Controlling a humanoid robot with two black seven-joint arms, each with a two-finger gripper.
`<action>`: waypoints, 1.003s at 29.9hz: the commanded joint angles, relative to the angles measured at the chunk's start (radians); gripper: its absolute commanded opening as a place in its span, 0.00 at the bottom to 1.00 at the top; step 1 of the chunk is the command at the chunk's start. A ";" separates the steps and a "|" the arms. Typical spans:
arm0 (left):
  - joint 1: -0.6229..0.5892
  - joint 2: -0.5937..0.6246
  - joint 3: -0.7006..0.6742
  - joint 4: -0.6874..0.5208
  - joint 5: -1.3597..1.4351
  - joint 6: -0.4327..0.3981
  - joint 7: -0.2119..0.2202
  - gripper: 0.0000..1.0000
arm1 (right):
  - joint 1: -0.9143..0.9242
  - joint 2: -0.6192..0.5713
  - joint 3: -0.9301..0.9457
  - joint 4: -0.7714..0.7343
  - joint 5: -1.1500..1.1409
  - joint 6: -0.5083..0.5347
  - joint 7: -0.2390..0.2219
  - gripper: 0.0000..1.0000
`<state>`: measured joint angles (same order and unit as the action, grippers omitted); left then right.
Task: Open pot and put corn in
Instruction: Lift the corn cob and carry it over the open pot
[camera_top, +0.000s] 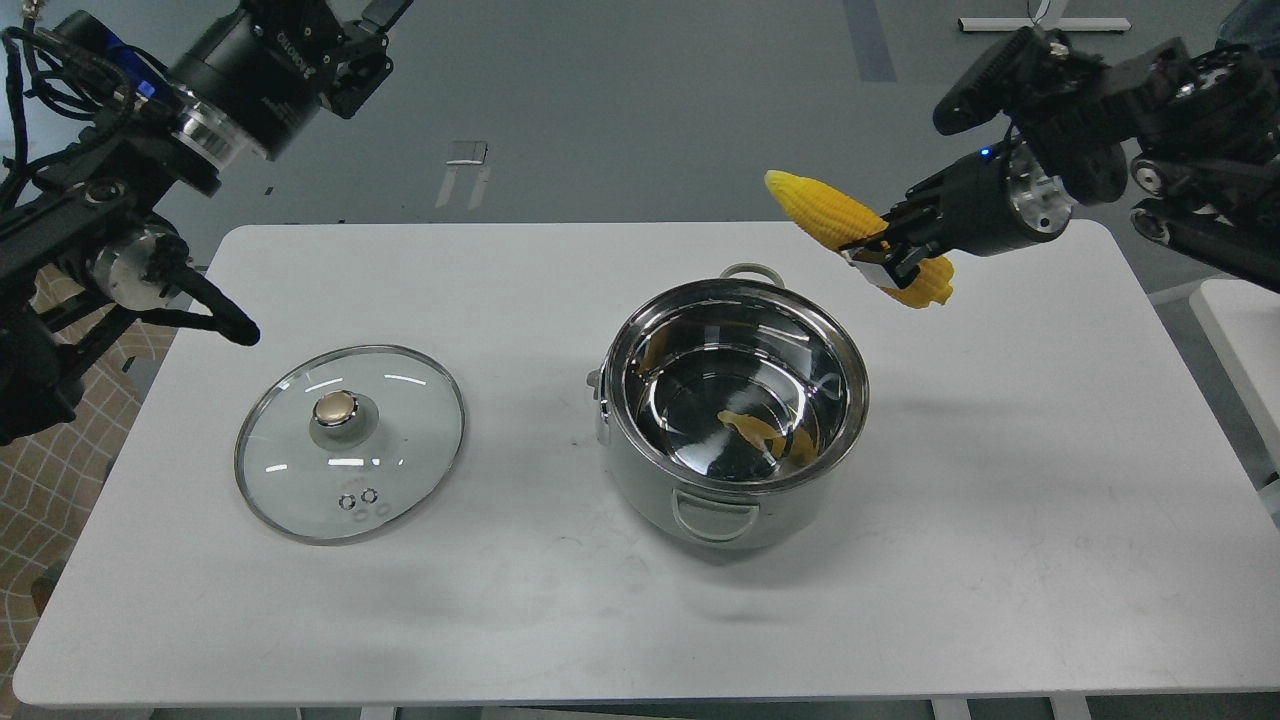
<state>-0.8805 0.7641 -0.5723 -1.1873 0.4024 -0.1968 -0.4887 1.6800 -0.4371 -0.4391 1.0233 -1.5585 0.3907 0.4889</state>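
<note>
Your right gripper (885, 250) is clamped on the corn (850, 232), long axis slanting, tip pointing up-left, above the open pot (735, 410). Left gripper (370, 20): can't tell its jaws.

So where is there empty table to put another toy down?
Bare table lies right of the pot, along the near edge, and in the strip between the pot and the glass lid. Above the pot's far rim it is crowded: the right pincer holds the corn.

Shiny steel pot (735, 415), open, mid-table; yellow corn (858, 237) aloft, tilted, just beyond its far-right rim.
</note>
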 joint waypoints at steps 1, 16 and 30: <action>0.001 0.000 0.002 -0.002 0.001 -0.003 0.000 0.91 | 0.013 0.107 -0.044 -0.003 0.009 0.004 0.000 0.00; 0.002 0.004 0.000 -0.003 -0.001 -0.003 0.000 0.91 | -0.049 0.311 -0.159 -0.058 0.084 0.004 0.000 0.13; 0.008 0.003 0.000 -0.003 -0.001 -0.003 0.000 0.92 | -0.095 0.340 -0.159 -0.095 0.103 -0.010 0.000 0.57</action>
<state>-0.8746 0.7674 -0.5722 -1.1903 0.4018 -0.1995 -0.4887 1.5893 -0.0991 -0.5991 0.9313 -1.4581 0.3825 0.4886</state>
